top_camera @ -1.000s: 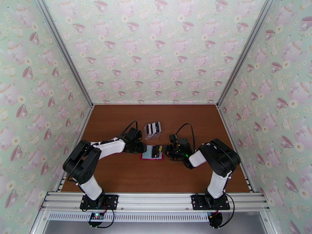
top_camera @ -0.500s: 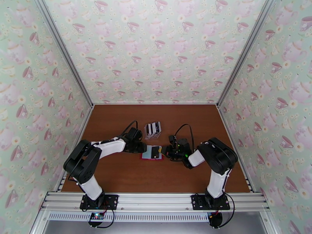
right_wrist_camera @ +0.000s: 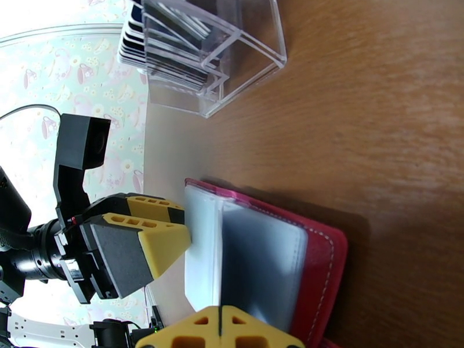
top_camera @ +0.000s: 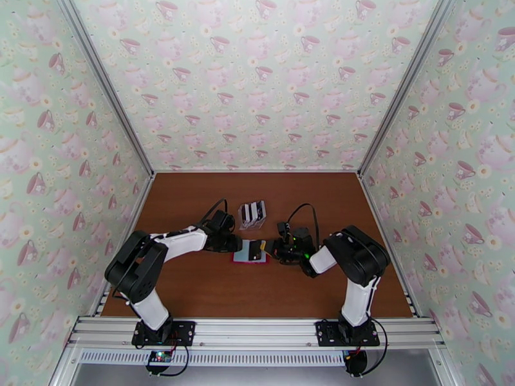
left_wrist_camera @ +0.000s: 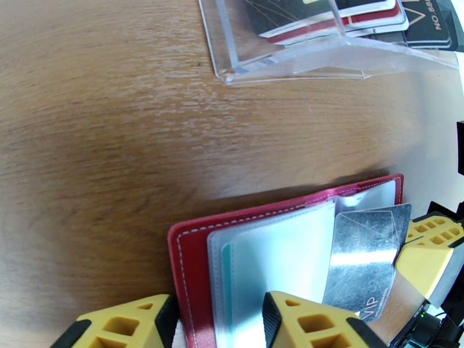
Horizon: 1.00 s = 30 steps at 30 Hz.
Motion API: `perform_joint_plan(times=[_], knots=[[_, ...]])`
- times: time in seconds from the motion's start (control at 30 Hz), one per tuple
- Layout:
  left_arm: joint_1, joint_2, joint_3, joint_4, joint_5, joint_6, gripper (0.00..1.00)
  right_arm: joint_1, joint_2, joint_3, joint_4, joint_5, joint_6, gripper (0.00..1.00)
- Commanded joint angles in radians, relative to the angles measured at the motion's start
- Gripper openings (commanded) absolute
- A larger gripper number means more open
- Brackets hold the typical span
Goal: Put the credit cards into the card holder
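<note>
– Any writing to read?
– "VIP" on the silver card (left_wrist_camera: 365, 262) pinched by the right gripper (left_wrist_camera: 419, 268) over the open red wallet (left_wrist_camera: 191, 250); "NO 888" by the clear rack (left_wrist_camera: 325, 47).
– Left gripper (left_wrist_camera: 217, 320)?
– Straddling the wallet's edge, jaws open.

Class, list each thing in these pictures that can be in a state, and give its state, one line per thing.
Card holder: lying open on the table, pockets up.
Dark card: partly slid into a pocket.
Clear rack: standing, more cards in its slots.
Left gripper: jaws astride the card holder's edge.
Right gripper: jaws shut on the dark card.
</note>
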<state>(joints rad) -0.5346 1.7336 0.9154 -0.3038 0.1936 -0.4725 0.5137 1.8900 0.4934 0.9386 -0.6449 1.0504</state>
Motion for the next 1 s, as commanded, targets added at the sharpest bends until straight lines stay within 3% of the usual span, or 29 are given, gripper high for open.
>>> perform_joint_plan(times=[0.0, 0.97], knots=[[-0.01, 0.09, -0.047, 0.014, 0.002, -0.018, 0.46, -0.003, 0.02, 0.02, 0.036, -0.027, 0.016, 0.0], [-0.015, 0.099, -0.078, 0.053, 0.022, -0.067, 0.43, 0.027, 0.105, 0.008, 0.172, -0.018, 0.083, 0.0]])
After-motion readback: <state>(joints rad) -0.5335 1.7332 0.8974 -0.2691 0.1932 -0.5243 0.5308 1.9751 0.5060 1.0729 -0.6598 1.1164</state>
